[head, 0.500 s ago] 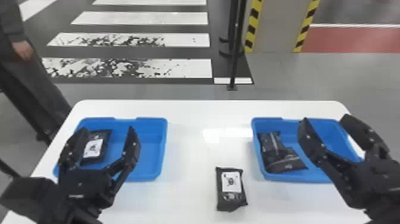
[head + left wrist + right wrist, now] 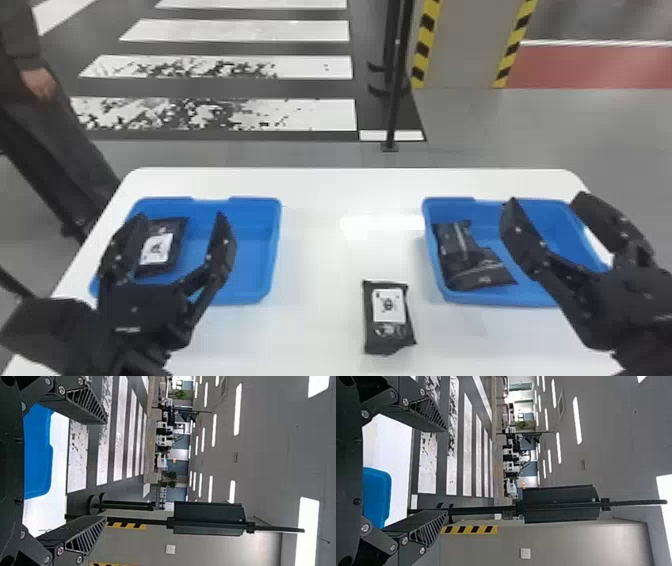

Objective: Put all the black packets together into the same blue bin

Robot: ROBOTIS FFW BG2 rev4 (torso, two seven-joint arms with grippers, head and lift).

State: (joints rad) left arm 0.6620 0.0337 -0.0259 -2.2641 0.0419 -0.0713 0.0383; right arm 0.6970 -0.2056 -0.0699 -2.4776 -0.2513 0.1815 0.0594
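Note:
Over the left blue bin (image 2: pixel 250 295) my left gripper (image 2: pixel 181 217) is open, with a black packet (image 2: pixel 170 250) lying in that bin behind its fingers. My right gripper (image 2: pixel 545 197) stands open above the right blue bin (image 2: pixel 500 299), where two black packets (image 2: pixel 452 240) overlap by the left wall. Another black packet (image 2: pixel 377 330) with a white label lies on the table between the bins, near the front. In the left wrist view my left gripper (image 2: pixel 106 471) has its fingers wide apart; likewise my right gripper (image 2: pixel 447 471) in the right wrist view.
Both bins rest on a white table (image 2: pixel 325 190). A thin black post (image 2: pixel 395 100) stands on the floor beyond its far edge. At the far left a person is beside the table, a hand (image 2: pixel 39 82) hanging down.

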